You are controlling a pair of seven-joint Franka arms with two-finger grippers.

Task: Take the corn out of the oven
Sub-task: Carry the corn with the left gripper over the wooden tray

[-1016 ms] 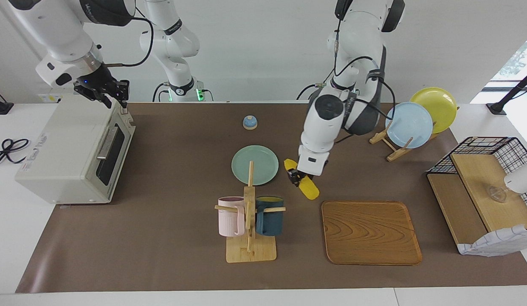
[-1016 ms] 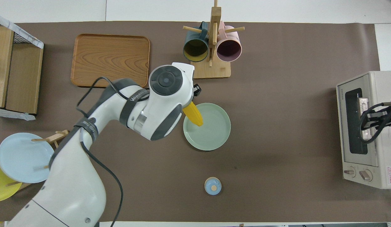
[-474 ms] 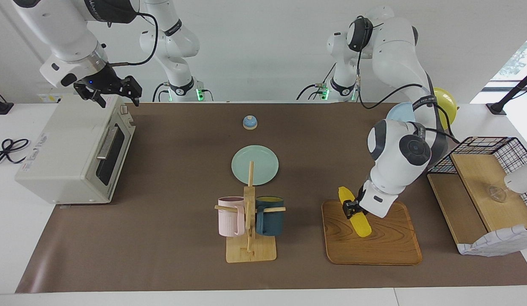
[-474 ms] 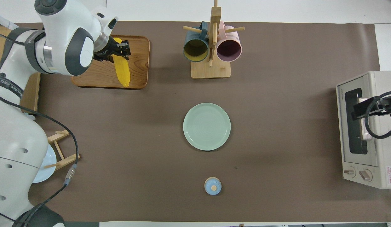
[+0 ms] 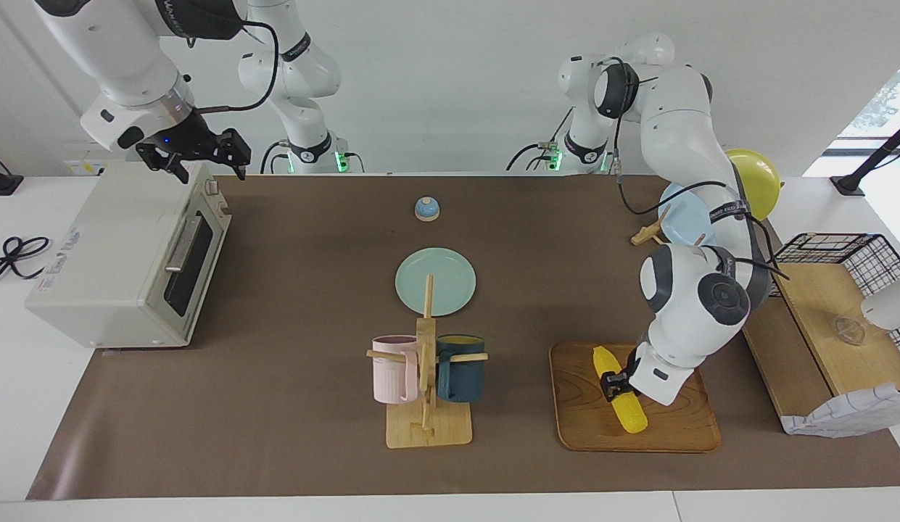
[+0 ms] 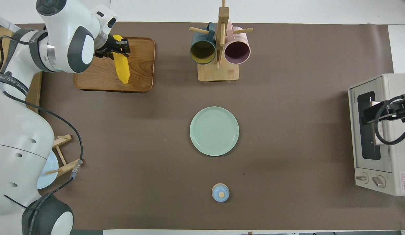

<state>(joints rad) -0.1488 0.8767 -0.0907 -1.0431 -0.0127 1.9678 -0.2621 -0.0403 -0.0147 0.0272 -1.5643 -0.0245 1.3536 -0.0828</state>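
Corn (image 5: 620,389) on the wooden tray (image 5: 667,431), gripped by left fingers (image 5: 613,383); right fingers (image 5: 236,158) spread above the oven (image 5: 94,261).

The left gripper (image 6: 120,45) is clamped across the corn (image 6: 121,63) over the wooden tray (image 6: 141,68), and the cob's longer end points from the gripper back toward the robots. Well apart from that gripper, toward the right arm's end of the counter (image 6: 287,130), stand the mug rack (image 6: 218,49) and the green plate (image 6: 214,131). The right gripper (image 6: 373,112) hangs over the oven (image 6: 378,133) with its door shut.
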